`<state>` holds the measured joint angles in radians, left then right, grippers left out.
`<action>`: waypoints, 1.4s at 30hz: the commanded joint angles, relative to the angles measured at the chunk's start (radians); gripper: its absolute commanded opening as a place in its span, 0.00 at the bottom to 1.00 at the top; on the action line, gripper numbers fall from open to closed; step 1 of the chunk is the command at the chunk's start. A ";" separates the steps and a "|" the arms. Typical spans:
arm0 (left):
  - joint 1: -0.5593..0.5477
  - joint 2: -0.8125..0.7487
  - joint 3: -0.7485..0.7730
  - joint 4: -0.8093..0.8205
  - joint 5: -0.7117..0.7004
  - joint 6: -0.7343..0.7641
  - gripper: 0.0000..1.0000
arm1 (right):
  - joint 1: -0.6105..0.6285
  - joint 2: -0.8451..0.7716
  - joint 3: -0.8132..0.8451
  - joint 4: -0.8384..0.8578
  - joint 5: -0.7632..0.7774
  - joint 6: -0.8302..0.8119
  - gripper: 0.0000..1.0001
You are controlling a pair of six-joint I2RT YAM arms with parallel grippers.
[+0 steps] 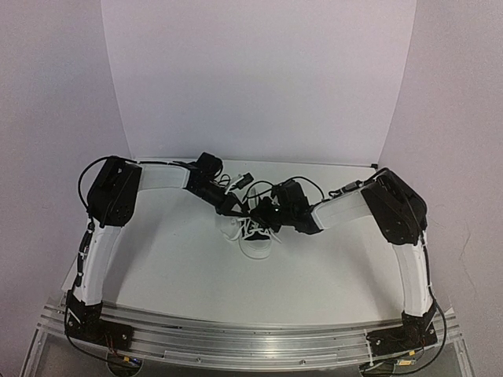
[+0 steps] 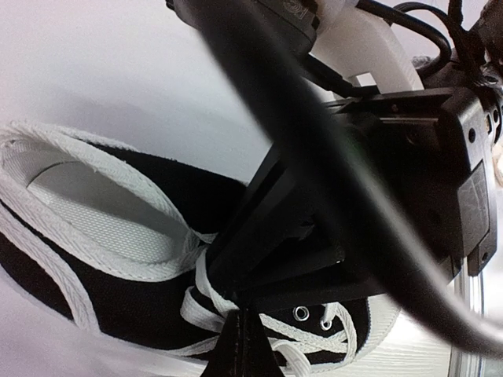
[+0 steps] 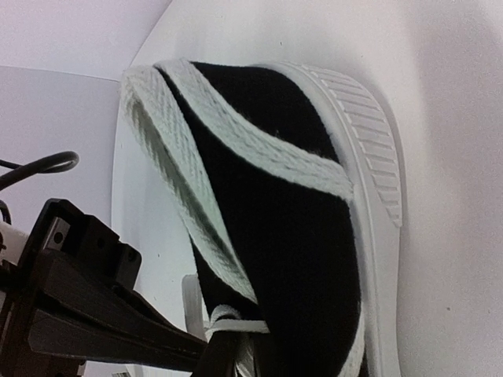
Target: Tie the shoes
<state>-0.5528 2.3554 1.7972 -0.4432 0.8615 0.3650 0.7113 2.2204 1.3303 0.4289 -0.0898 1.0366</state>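
At the centre of the top view, on the white bench (image 1: pixel 181 267), sits a black canvas sneaker (image 1: pixel 253 237) with white sole and laces (image 2: pixel 204 302). The left fingers (image 2: pixel 236 345) are closed; the right fingers are slightly open.

Heads up: from the top camera you barely get the sneaker (image 1: pixel 256 248). The left gripper (image 1: pixel 233 206) and right gripper (image 1: pixel 266 214) sit over it mid-table (image 1: pixel 173 267), so little more than its laced front end pokes out. The laces (image 1: pixel 250 229) are too small there to make out any knot. In your left wrist view, a fat blurry cable (image 2: pixel 330 181) and the right gripper's body cover the lacing. Both wrist views chop the sneaker off at the bottom edge. The right gripper's jaws are slightly apart.
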 commanded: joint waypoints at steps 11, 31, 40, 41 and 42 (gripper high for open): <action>-0.033 -0.020 -0.056 -0.002 -0.021 0.022 0.00 | -0.010 -0.174 -0.025 -0.161 -0.040 0.063 0.16; -0.036 -0.073 -0.118 0.063 -0.017 0.027 0.00 | -0.078 -0.078 0.328 -0.677 -0.202 -0.479 0.14; -0.031 -0.069 -0.121 0.075 -0.005 -0.001 0.00 | -0.062 -0.074 0.307 -0.601 -0.288 -0.843 0.26; -0.027 -0.068 -0.122 0.085 0.003 -0.011 0.00 | -0.062 -0.092 0.272 -0.554 -0.287 -0.889 0.29; -0.024 -0.068 -0.123 0.090 0.009 -0.025 0.00 | -0.062 -0.106 0.240 -0.502 -0.281 -0.918 0.31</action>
<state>-0.5797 2.3211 1.6920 -0.3646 0.8625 0.3830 0.6401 2.1727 1.6280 -0.2183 -0.3386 0.3460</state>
